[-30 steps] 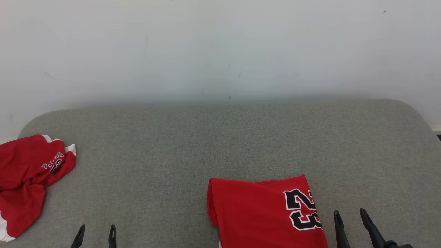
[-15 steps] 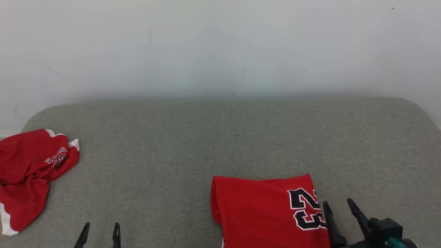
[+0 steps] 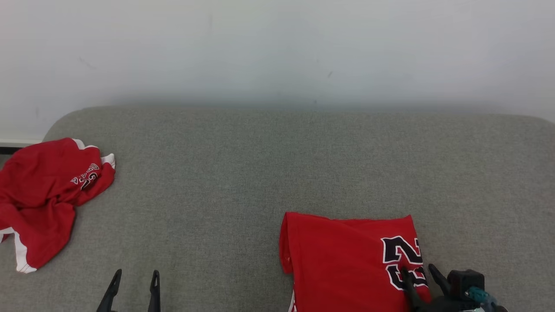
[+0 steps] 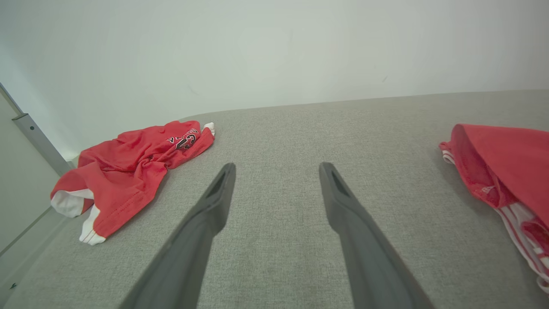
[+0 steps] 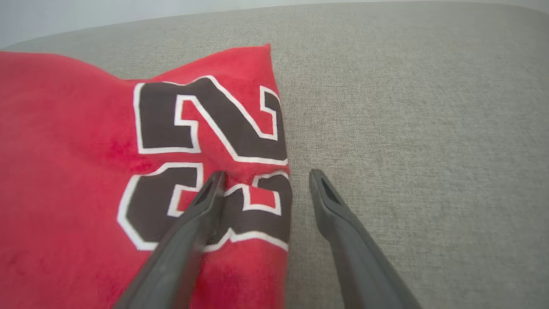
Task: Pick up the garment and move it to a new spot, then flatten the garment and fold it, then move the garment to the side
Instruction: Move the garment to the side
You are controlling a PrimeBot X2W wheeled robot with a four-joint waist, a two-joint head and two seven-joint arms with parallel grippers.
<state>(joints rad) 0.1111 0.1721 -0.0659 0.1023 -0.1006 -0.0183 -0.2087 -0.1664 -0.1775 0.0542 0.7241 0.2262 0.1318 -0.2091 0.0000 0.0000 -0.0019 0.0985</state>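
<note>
Two pairs of jaws stand wide apart, and neither holds anything. At 7 o'clock in the head view, the left gripper (image 3: 136,273) hovers over bare grey weave. At 5 o'clock, the right gripper (image 3: 417,269) straddles the right edge of the folded jersey (image 3: 347,255). Its wrist camera shows what the head view blurs: one finger (image 5: 188,231) lies over the black, white-outlined "23" and the other over grey cloth; whether either touches cannot be told.

The jersey is red with a soft nap, folded to a flat rectangle at 5 o'clock on the fabric-covered tabletop (image 3: 260,173). The left wrist view adds its open layered side with white striped trim (image 4: 519,223).

Farther off, at 9 o'clock, a crumpled red garment (image 3: 43,195) with white hems lies at the tabletop's rounded corner. A plain pale wall (image 3: 277,52) stands behind.
</note>
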